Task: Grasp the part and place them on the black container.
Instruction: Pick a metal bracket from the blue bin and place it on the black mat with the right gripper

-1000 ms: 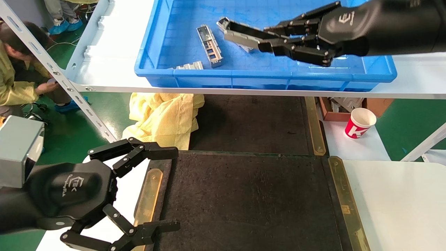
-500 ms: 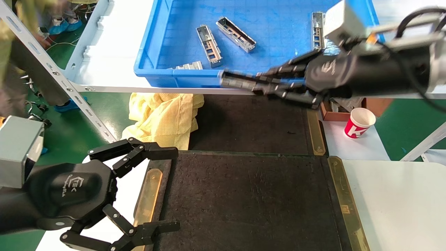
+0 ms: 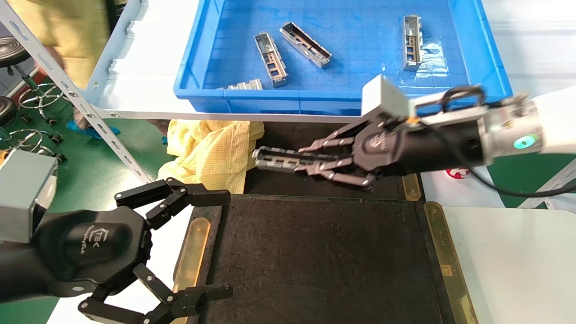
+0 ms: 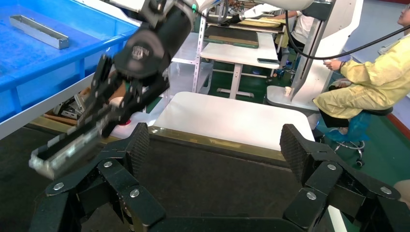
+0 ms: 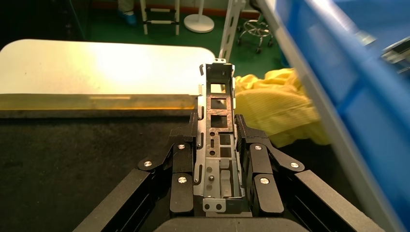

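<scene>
- The right gripper (image 3: 299, 163) is clamped on a part (image 3: 275, 160), held level in the air just beyond the far edge of the black container (image 3: 315, 261).
- The held part's free end points toward a yellow cloth (image 3: 211, 150) lying past the container's far left corner.
- The left gripper (image 3: 204, 245) hangs with fingers spread wide over the container's left brass strip (image 3: 191, 252).
- A blue bin (image 3: 342, 96) on a shelf beyond the container holds four more parts (image 3: 270, 58).
</scene>
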You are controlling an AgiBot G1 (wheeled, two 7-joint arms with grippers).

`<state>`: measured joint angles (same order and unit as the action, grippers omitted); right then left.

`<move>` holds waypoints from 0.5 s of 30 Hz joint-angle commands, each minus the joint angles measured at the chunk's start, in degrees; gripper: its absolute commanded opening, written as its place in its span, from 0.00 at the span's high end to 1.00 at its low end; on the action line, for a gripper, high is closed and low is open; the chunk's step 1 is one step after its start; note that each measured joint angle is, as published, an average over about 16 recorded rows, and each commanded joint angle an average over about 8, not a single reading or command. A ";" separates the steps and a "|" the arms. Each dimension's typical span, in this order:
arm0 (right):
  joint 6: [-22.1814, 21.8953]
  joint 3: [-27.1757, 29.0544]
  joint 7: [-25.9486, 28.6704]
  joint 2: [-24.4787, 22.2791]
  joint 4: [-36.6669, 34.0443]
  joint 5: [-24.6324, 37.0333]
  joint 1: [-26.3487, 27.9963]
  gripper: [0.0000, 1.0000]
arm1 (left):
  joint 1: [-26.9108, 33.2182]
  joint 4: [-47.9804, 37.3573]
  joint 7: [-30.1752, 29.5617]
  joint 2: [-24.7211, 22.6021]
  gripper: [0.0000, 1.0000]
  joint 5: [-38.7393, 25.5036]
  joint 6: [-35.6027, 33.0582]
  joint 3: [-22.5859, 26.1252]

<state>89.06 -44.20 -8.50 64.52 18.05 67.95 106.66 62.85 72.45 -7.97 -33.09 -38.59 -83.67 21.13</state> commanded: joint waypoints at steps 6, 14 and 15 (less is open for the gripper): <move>-3.58 -1.24 -4.18 4.60 -5.54 0.93 -2.18 1.00 | 0.00 0.00 0.00 0.00 0.00 0.00 0.00 0.00; -9.09 -1.31 -8.96 9.67 -11.16 1.15 -5.54 1.00 | 0.00 0.00 0.00 0.00 0.00 0.01 0.00 0.01; -9.50 -1.26 -9.46 10.17 -11.63 1.08 -6.03 1.00 | 0.00 0.00 0.00 0.00 0.00 0.01 0.00 0.01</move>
<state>80.04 -45.46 -17.83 74.39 6.96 68.97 100.51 62.85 72.45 -7.96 -33.09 -38.58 -83.67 21.13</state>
